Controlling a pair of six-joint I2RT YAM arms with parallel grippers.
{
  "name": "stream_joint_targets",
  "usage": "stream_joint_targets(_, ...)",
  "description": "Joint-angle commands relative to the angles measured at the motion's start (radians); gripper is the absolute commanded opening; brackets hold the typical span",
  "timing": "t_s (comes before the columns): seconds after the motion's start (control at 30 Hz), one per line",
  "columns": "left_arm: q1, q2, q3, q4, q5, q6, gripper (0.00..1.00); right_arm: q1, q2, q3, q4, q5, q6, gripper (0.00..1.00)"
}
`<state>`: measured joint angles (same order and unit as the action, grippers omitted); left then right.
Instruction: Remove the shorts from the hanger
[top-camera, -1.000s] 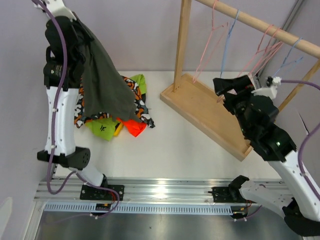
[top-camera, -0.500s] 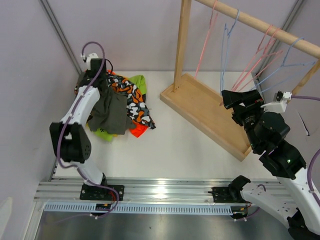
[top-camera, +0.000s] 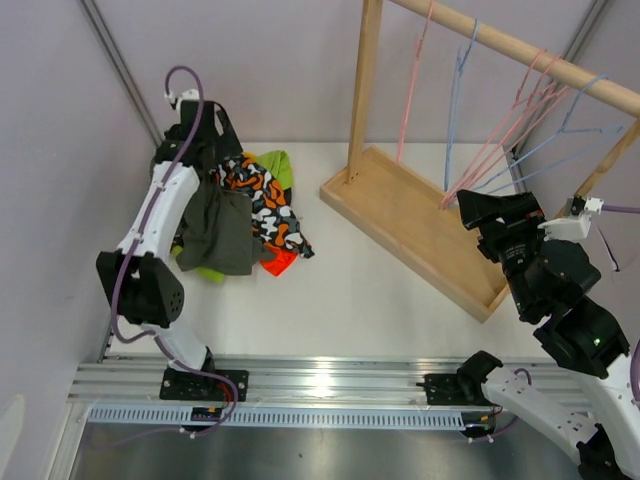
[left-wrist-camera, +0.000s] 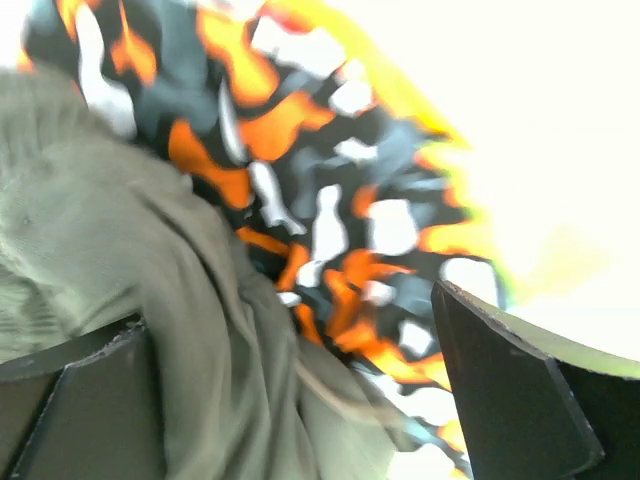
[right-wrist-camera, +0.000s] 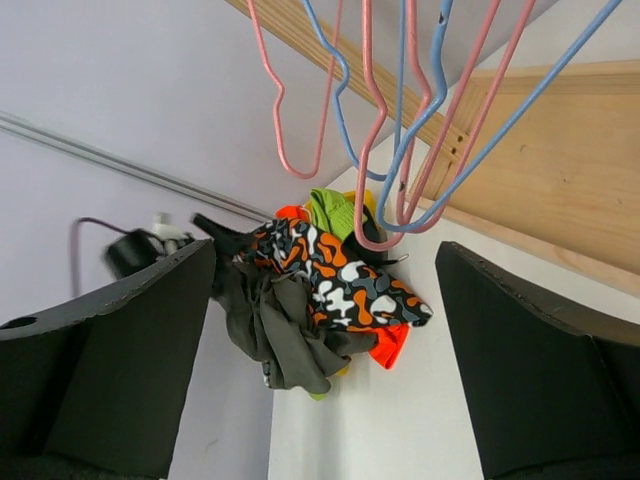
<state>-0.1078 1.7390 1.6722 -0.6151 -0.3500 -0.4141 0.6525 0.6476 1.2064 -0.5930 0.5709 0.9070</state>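
Note:
The shorts lie in a heap at the table's back left: dark olive shorts (top-camera: 222, 232) on top, camouflage shorts (top-camera: 265, 205) beside them, lime green (top-camera: 280, 165) and orange (top-camera: 280, 262) ones showing at the edges. My left gripper (top-camera: 213, 160) hovers over the heap, open; its wrist view shows the olive cloth (left-wrist-camera: 120, 300) and camouflage print (left-wrist-camera: 330, 200) just below the spread jaws of the left gripper (left-wrist-camera: 300, 400). The pink and blue hangers (top-camera: 455, 110) hang bare on the rod. My right gripper (top-camera: 490, 215) stands open and empty near the rack, facing the heap (right-wrist-camera: 340, 280).
A wooden rack with a flat base (top-camera: 400, 215), an upright post (top-camera: 365, 90) and a slanted rod (top-camera: 520, 50) fills the back right. Several bare hangers (right-wrist-camera: 400, 150) dangle close in front of the right wrist camera. A purple wall runs along the left.
My left arm came down from high up with the olive shorts, laid them on the heap and opened its jaws. My right arm drew back a little from the rack.

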Motion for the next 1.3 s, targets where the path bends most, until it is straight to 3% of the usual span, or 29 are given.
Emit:
stream_joint_targets(0.0, -0.036, -0.154, 0.202, -0.061, 0.065, 0.046, 0.99, 0.004, 0.004, 0.016, -0.007, 0.009, 0.007, 0.98)
stream_joint_targets(0.2, -0.15, -0.335, 0.268, -0.146, 0.052, 0.138, 0.99, 0.004, 0.027, 0.034, -0.045, -0.005, -0.025, 0.99)
stream_joint_targets(0.3, -0.176, -0.51, 0.126, -0.111, 0.074, 0.135, 0.99, 0.004, 0.056, 0.061, -0.054, -0.06, -0.129, 0.99)
stream_joint_targets(0.33, -0.187, -0.565, -0.04, -0.088, 0.109, 0.136, 0.99, 0.004, 0.063, 0.064, -0.08, -0.069, -0.17, 0.99)
stream_joint_targets(0.57, -0.216, -1.089, -0.576, 0.047, 0.228, 0.107, 0.99, 0.007, -0.07, -0.073, -0.038, -0.181, -0.286, 0.99)
stream_joint_targets(0.83, -0.216, -1.415, -0.807, 0.037, 0.125, 0.109, 0.99, 0.007, -0.287, -0.238, 0.01, -0.316, -0.358, 0.99)
stream_joint_targets(1.03, -0.216, -1.535, -0.908, 0.015, 0.152, 0.089, 0.99, 0.006, -0.436, -0.312, -0.08, -0.214, -0.399, 0.99)
stream_joint_targets(1.27, -0.219, -1.504, -0.91, 0.006, 0.169, 0.107, 0.99, 0.007, -0.511, -0.315, -0.117, -0.074, -0.424, 0.99)
